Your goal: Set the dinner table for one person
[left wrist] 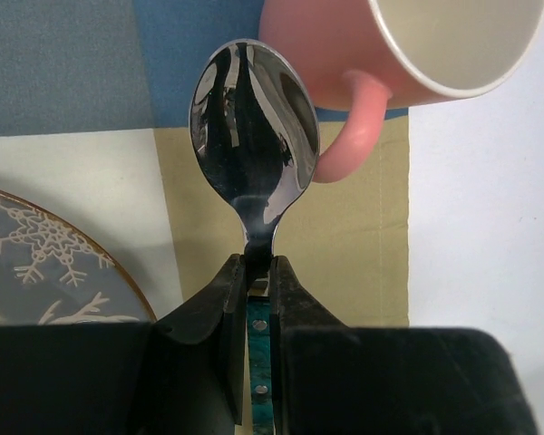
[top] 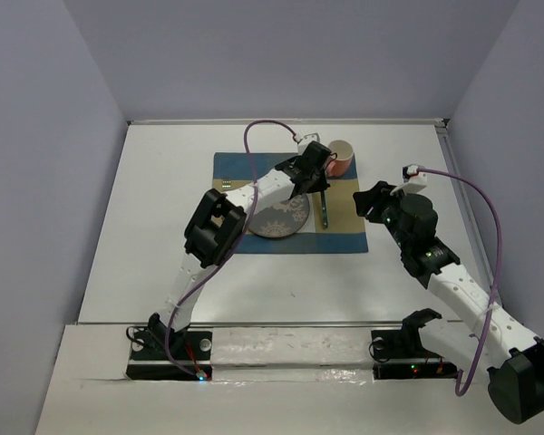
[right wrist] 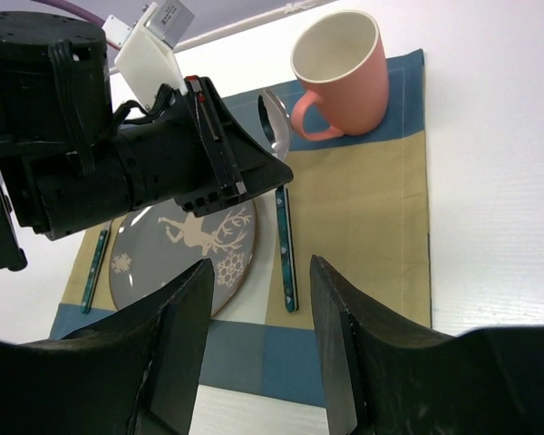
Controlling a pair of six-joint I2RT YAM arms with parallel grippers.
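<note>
left gripper point(left wrist: 258, 265): jaws pinched on the neck of the spoon point(left wrist: 254, 127); the bowl projects ahead of the tips and the teal handle runs back between the fingers.
right gripper point(right wrist: 259, 272): jaws partly open, holding nothing, hovering over the right edge of the placemat point(left wrist: 363, 236).
dinner table point(top: 163, 227): beneath both sets of jaws; its bare white top shows to the right of the left jaws, past the mat's edge.
mug point(left wrist: 417, 54): ahead and right of the left jaws, its handle just beside the spoon bowl; contact cannot be told.
plate point(left wrist: 36, 263): close on the left of the left jaws.
second utensil point(right wrist: 95, 263): beyond the plate from the left jaws; kind unclear.
risk, mug: any forward slide or rightward swing of the spoon would likely knock the handle and turn the mug.
risk, release: whether the spoon lies flat cannot be told; if it does not, opening the jaws may let it roll askew.
risk, arms: the right jaws sit near the left arm, so a careless retreat could bring them together.
</note>
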